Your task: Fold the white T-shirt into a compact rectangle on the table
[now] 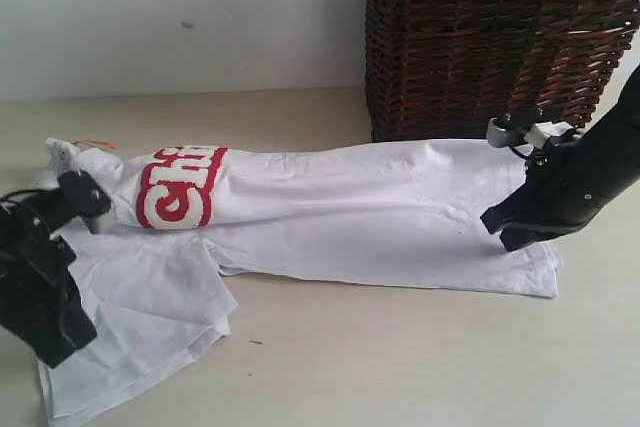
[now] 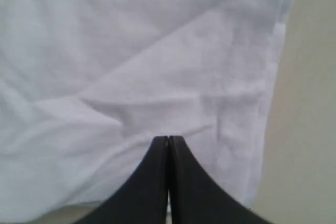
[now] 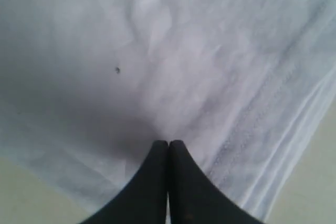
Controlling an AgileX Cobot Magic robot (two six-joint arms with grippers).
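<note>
1. Nearest the camera, the table (image 1: pixel 400 367) lay pale and plain. The white T-shirt (image 1: pixel 380 217) stretched across its middle, with a loose flap spilling toward the front on the left.
2. The left gripper (image 2: pixel 168 139) had its jaws pressed fully together, tips down at the cloth. Whether any fabric was caught between them could not be told.
3. The right gripper (image 3: pixel 168 142) was likewise closed tip to tip, beside the stitched hem at the shirt's right end. No pinch of cloth could be confirmed there either.
4. The shirt looked light, limp and creased, likely to drape and drag rather than keep a shape. A single thin layer might slip from a shallow pinch. The hem corners and the seams near the red band (image 1: pixel 180 187) seemed the surest holds, since the fabric is doubled there.
5. Farthest back, the wicker basket (image 1: pixel 480 37) stood just behind the shirt's rear edge.
</note>
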